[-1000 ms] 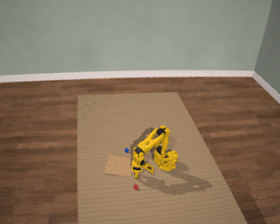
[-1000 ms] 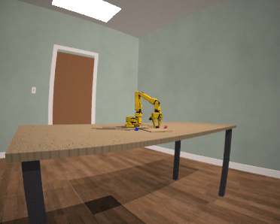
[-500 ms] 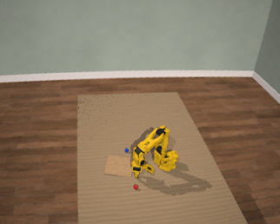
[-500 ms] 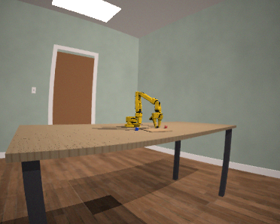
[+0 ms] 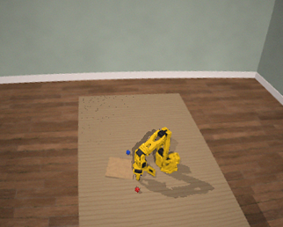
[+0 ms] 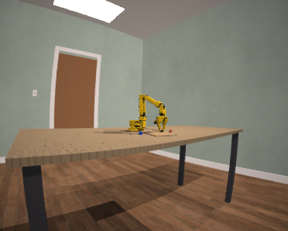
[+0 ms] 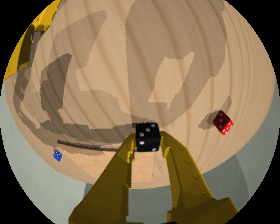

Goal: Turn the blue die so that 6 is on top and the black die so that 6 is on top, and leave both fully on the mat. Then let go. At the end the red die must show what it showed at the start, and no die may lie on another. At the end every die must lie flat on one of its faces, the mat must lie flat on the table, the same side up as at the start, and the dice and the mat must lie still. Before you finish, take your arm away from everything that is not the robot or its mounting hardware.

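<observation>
We are finding the fingers (image 5: 137, 175) (image 6: 164, 125) closed on the black die (image 7: 148, 137) near the mat's (image 5: 118, 168) (image 6: 166, 135) (image 7: 142, 173) edge, and are advising a centred, firm grip before lifting straight, lest it twist or slip during turning.

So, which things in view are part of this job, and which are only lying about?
For the job:
- blue die
- black die
- mat

Only there:
- red die, whose top must stay the same
- door
</observation>
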